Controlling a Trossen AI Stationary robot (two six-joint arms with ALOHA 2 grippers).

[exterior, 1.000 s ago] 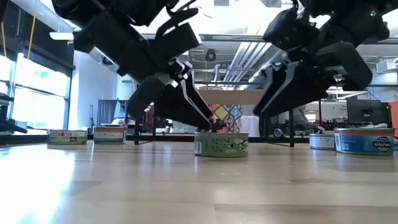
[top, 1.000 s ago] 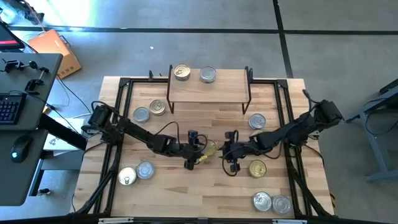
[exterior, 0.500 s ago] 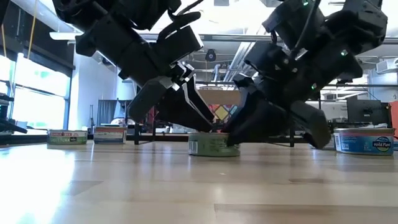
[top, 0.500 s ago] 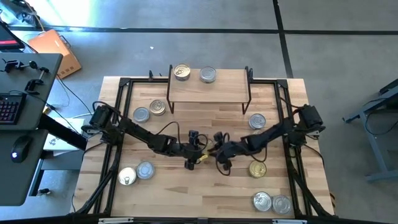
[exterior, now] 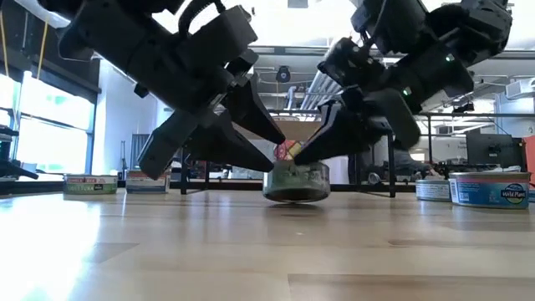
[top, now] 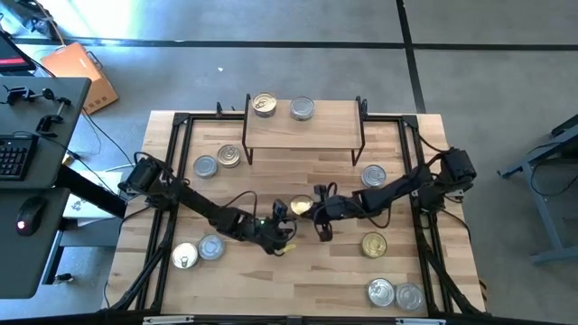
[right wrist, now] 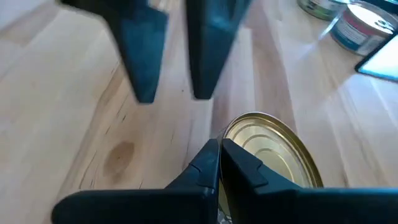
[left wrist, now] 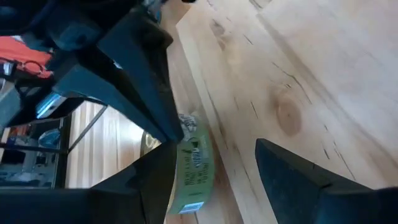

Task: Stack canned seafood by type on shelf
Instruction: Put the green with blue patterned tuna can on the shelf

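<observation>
Wooden counter [top: 298,271] with shelf [top: 302,126] at the far edge, two tins on top. At mid-counter, right end effector [top: 318,213] pinched on rim of gold-lidded tin [top: 301,207], tilted. Left end effector [top: 282,236] just beside, spread wide, empty.

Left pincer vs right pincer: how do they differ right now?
Opening: the left pincer is open; the right pincer is shut, its fingers pinched on the rim of the gold-lidded tin.
Load: the left holds nothing; the right grips the tin, tilted off the table in the low view.
Place: the left sits just beside the tin.
Shared: both low at the table's middle.
</observation>
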